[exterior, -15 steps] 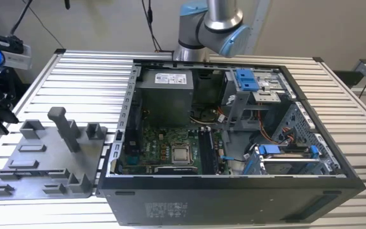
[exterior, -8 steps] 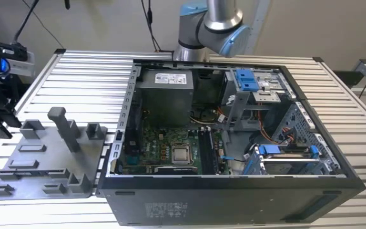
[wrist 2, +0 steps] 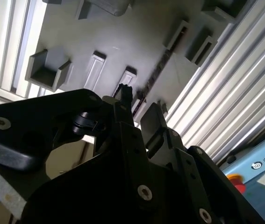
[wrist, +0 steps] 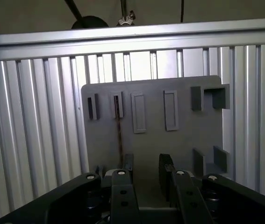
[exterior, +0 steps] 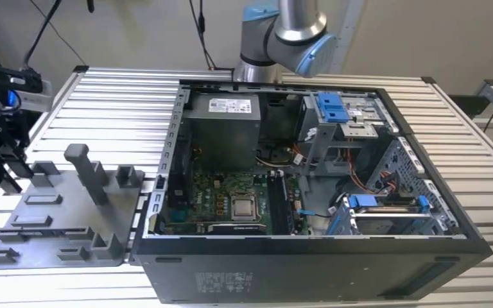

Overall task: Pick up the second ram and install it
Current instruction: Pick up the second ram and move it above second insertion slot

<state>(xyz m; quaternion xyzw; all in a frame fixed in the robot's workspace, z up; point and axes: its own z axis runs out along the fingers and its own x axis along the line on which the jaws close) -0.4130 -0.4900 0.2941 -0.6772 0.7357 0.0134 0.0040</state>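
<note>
One slim dark ram (wrist: 119,135), edge-on, upright.

I count one open computer case (exterior: 315,269) on one slatted metal table (exterior: 110,96). Inside the case I see one green board (exterior: 203,199), one square silver chip (exterior: 244,207) and one grey power box (exterior: 223,128). There is one grey tray (exterior: 67,212) on the table. The first wrist view gives me one thin dark memory stick (wrist: 120,135) on that tray, and my one pincer (wrist: 146,161) with its two fingers (wrist: 166,165).
</note>
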